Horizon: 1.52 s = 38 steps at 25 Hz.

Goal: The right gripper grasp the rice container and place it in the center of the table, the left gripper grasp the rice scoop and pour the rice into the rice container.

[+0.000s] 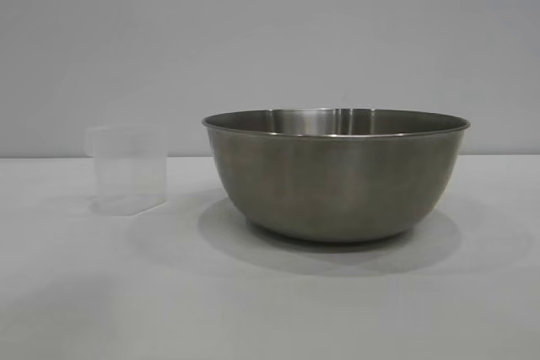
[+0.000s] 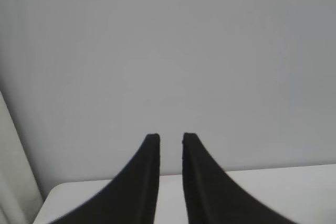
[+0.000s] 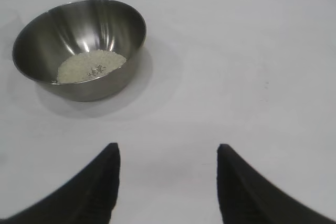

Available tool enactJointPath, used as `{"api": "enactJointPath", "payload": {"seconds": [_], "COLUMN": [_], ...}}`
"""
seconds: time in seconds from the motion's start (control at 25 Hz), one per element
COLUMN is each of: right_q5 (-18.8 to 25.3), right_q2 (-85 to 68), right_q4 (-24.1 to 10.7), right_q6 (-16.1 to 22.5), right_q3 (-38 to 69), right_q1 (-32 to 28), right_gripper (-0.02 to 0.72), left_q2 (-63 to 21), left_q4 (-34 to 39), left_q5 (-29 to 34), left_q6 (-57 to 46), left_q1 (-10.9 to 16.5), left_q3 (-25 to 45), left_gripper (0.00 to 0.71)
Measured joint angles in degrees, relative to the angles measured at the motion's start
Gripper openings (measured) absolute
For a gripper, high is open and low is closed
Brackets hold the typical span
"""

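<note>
The rice container (image 1: 337, 183), a large steel bowl, stands upright on the white table (image 1: 270, 309), slightly right of the middle. In the right wrist view the bowl (image 3: 63, 30) holds a pale heap of rice (image 3: 90, 65). The rice scoop (image 1: 126, 170), a small clear cup, stands upright to the left of the bowl, apart from it, and looks empty. Neither gripper shows in the exterior view. My right gripper (image 3: 168, 150) hangs open over bare table, well away from the bowl. My left gripper (image 2: 171, 137) is closed to a narrow slit, holds nothing and points at the wall.
A plain grey wall (image 1: 270, 40) runs behind the table. The left wrist view shows a table edge and corner (image 2: 52, 188) below the fingers. Bare white tabletop (image 3: 236, 77) lies all around the bowl.
</note>
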Motion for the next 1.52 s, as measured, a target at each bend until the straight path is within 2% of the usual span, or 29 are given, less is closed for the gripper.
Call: {"api": "enactJointPath", "payload": {"seconds": [0.04, 0.12, 0.24, 0.36, 0.56, 0.6, 0.64, 0.84, 1.12, 1.28, 1.52], "right_q5": [0.0, 0.0, 0.0, 0.0, 0.0, 0.0, 0.0, 0.0, 0.0, 0.0, 0.0], "right_q2": [0.0, 0.0, 0.0, 0.0, 0.0, 0.0, 0.0, 0.0, 0.0, 0.0, 0.0], "right_q4": [0.0, 0.0, 0.04, 0.04, 0.13, 0.13, 0.13, 0.13, 0.13, 0.13, 0.13], "right_q6": [0.0, 0.0, 0.0, 0.0, 0.0, 0.0, 0.0, 0.0, 0.0, 0.0, 0.0], "right_q3": [0.0, 0.0, 0.0, 0.0, 0.0, 0.0, 0.0, 0.0, 0.0, 0.0, 0.0], "right_q1": [0.0, 0.0, 0.0, 0.0, 0.0, 0.0, 0.0, 0.0, 0.0, 0.0, 0.0], "right_gripper": [0.4, 0.4, 0.4, 0.4, 0.4, 0.4, 0.4, 0.4, 0.4, 0.4, 0.4], "left_q2": [-0.79, -3.31, -8.25, -13.61, -19.67, -20.12, -20.67, -22.42, -22.53, -24.09, -24.42], "left_q4": [-7.57, -16.09, -19.42, -16.56, -6.65, -5.85, -5.48, -4.11, -3.99, -4.36, -4.5], "left_q5": [4.23, 10.98, 19.01, 27.5, 39.59, 41.95, 44.28, 54.39, 58.0, 58.0, 57.47], "left_q6": [6.97, 15.6, 18.44, 15.42, 5.21, 3.72, 2.77, 1.52, 1.38, 1.32, 1.32], "left_q1": [0.0, 0.0, 0.0, 0.0, 0.0, 0.04, 0.04, 0.04, 0.04, 0.04, 0.04], "left_q3": [-0.93, -2.77, -5.41, -7.24, -8.44, -8.44, -8.44, -8.44, -7.7, -3.32, -3.18], "left_gripper": [0.089, 0.089, 0.089, 0.089, 0.089, 0.089, 0.133, 0.133, 0.133, 0.133, 0.133]}}
